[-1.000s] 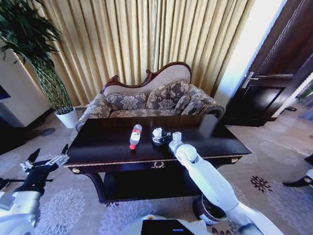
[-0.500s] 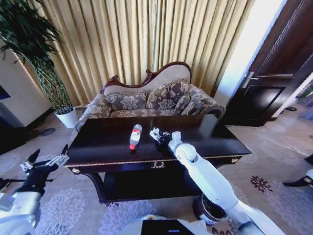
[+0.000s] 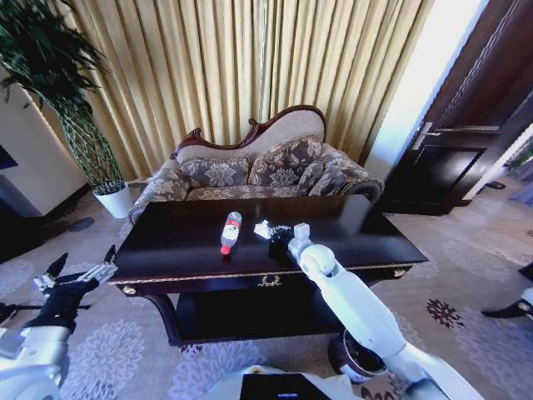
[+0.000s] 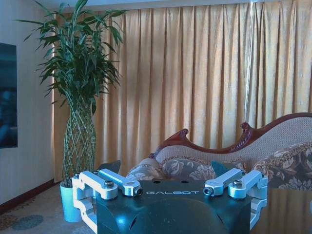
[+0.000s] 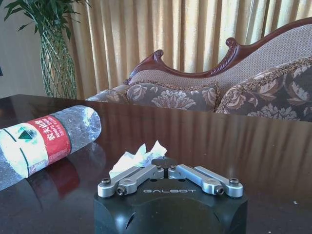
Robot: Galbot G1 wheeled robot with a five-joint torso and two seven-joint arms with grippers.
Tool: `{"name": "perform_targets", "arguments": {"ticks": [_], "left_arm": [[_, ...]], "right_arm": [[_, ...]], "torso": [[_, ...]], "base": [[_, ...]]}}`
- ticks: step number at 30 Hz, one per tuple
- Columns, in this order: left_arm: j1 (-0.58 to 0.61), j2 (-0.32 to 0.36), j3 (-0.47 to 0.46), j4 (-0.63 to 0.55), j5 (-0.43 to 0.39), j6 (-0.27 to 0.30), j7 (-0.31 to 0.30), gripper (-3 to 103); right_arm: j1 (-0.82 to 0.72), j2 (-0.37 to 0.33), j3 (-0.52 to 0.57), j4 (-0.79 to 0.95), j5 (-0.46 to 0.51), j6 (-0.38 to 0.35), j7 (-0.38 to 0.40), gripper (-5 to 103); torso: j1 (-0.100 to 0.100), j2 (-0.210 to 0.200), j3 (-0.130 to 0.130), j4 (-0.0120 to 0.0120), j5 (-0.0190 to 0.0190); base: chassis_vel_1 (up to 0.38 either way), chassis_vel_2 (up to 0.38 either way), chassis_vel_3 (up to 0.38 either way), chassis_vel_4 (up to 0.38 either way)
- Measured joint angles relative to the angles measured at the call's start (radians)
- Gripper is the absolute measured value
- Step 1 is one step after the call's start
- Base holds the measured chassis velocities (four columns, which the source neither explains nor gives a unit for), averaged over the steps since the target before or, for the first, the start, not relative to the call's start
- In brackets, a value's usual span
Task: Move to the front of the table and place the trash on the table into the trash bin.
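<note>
Head view: right gripper [image 3: 279,234] reaching over the middle of the desk [image 3: 166,250], fingers pinched on the crumpled white paper [image 3: 263,228], which pokes out beyond the tips toward the far edge. Clear plastic bottle [image 3: 230,232] lying on its side just beside the paper, toward the left end of the desk, cap pointing to the front edge, red label around its middle. Trash bin [image 3: 352,357] on the carpet below the front edge, near the right end of the desk, partly hidden behind the right arm. Left gripper [image 3: 79,277] hanging off the front left corner of the desk, well apart from the litter, fingers spread wide. Carved floral sofa [image 3: 250,171] behind the far edge, potted plant [image 3: 83,133] at the far left. Left wrist view: left gripper [image 4: 170,187] with fingers splayed wide, nothing between them, aimed at the plant [image 4: 80,97] and the sofa [image 4: 234,165]. Right wrist view: right gripper [image 5: 163,170] low over the dark desk top [image 5: 219,141], fingers narrowed together and clamped on the white paper [image 5: 137,156], whose loose folds stick up past the tips; bottle [image 5: 44,141] resting on the desk close alongside, not touching the paper, red label turned to the camera.
</note>
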State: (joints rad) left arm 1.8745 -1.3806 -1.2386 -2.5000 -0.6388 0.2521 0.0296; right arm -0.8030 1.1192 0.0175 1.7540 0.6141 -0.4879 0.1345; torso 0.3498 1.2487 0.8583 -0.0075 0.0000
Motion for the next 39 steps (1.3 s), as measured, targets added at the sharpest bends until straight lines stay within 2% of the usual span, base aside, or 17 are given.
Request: {"name": "perform_targets", "arguments": {"ticks": [7, 15, 19, 29, 31, 33, 39], "left_arm": [[-0.001, -0.001, 0.000, 0.000, -0.001, -0.001, 0.000, 100], [-0.003, -0.017, -0.001, 0.000, -0.002, -0.001, -0.003, 100], [-0.003, -0.020, -0.003, 0.000, -0.004, -0.003, -0.003, 100], [-0.002, -0.020, -0.002, 0.000, -0.019, -0.003, -0.014, 100], [-0.002, -0.019, -0.003, 0.000, -0.020, -0.003, -0.015, 100], [0.002, -0.013, -0.006, 0.000, -0.024, -0.004, -0.016, 100], [0.000, -0.002, -0.005, 0.000, -0.026, -0.007, -0.016, 100]], "right_arm": [[-0.007, -0.001, 0.050, 0.043, 0.030, 0.006, 0.025, 0], [-0.070, -0.021, 0.175, 0.128, -0.004, 0.076, 0.034, 0], [-0.175, -0.044, 0.293, 0.212, -0.021, 0.102, 0.034, 0], [-0.394, -0.089, 0.465, 0.339, -0.039, 0.153, 0.068, 0], [-0.403, -0.090, 0.474, 0.344, -0.039, 0.154, 0.070, 0], [-0.473, -0.081, 0.543, 0.392, -0.038, 0.156, 0.081, 0], [-0.548, -0.060, 0.617, 0.456, -0.036, 0.160, 0.091, 0]], "torso": [[0.000, 0.000, 0.000, 0.0002, 0.0001], [0.000, 0.000, 0.000, 0.0001, 0.0001], [0.000, 0.000, 0.000, 0.0000, 0.0002], [0.000, 0.000, 0.000, 0.0000, 0.0001], [0.000, 0.000, 0.000, 0.0000, 0.0001], [0.000, 0.000, 0.000, 0.0003, 0.0000], [0.000, 0.000, 0.000, -0.0001, 0.0000]], "base": [[0.000, 0.000, 0.000, 0.000], [0.000, 0.000, 0.000, 0.000], [0.000, 0.000, 0.000, 0.000], [0.000, 0.000, 0.000, 0.000], [0.000, 0.000, 0.000, 0.000], [0.000, 0.000, 0.000, 0.000], [0.000, 0.000, 0.000, 0.000]]}}
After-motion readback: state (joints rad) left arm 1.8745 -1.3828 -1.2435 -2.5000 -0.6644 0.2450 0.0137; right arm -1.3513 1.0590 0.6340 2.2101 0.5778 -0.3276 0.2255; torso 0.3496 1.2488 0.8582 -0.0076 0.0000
